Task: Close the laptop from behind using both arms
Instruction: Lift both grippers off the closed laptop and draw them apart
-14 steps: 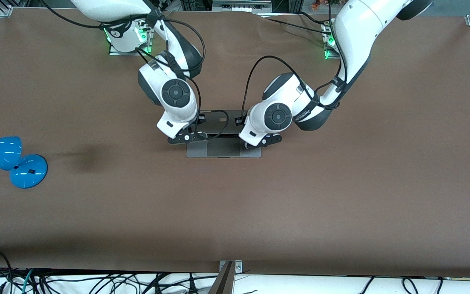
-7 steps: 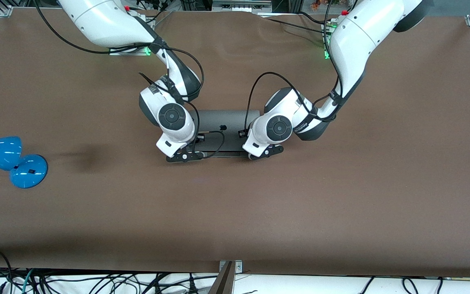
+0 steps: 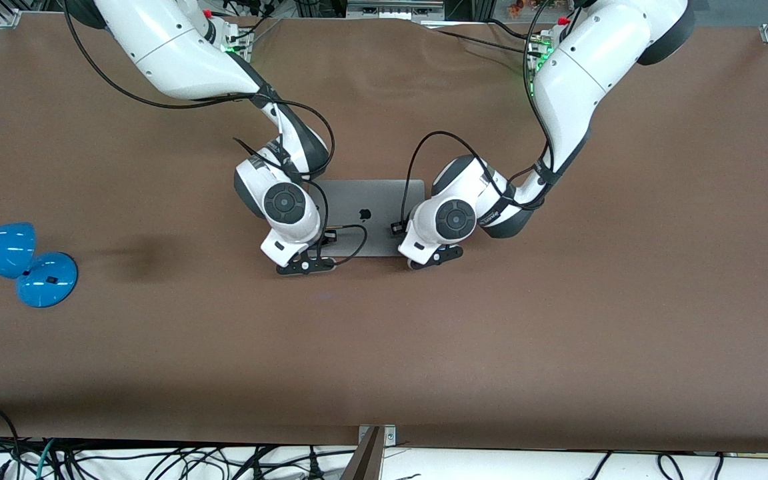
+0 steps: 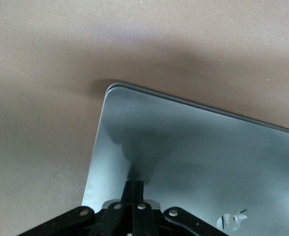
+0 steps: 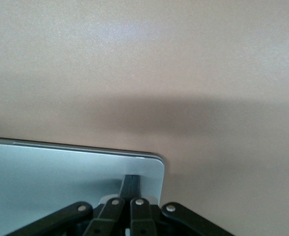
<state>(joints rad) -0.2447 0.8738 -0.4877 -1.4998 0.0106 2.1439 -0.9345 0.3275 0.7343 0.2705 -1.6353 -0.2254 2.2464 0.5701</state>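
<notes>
The space-grey laptop (image 3: 374, 200) lies in the middle of the brown table with its lid down flat and the dark apple logo facing up. My left gripper (image 3: 433, 257) is shut, and its fingertips (image 4: 133, 185) rest on the lid (image 4: 193, 157) near the corner nearer the front camera, at the left arm's end. My right gripper (image 3: 304, 265) is shut, and its fingertips (image 5: 131, 180) rest on the lid (image 5: 61, 172) near the matching corner at the right arm's end. The keyboard and screen are hidden.
A blue desk lamp (image 3: 24, 263) lies at the table's edge toward the right arm's end. Black cables loop from both wrists over the lid. Bare brown table (image 3: 384, 347) surrounds the laptop.
The lid has gone from half raised to flat on the base. Both grippers have moved down and toward the front camera with it.
</notes>
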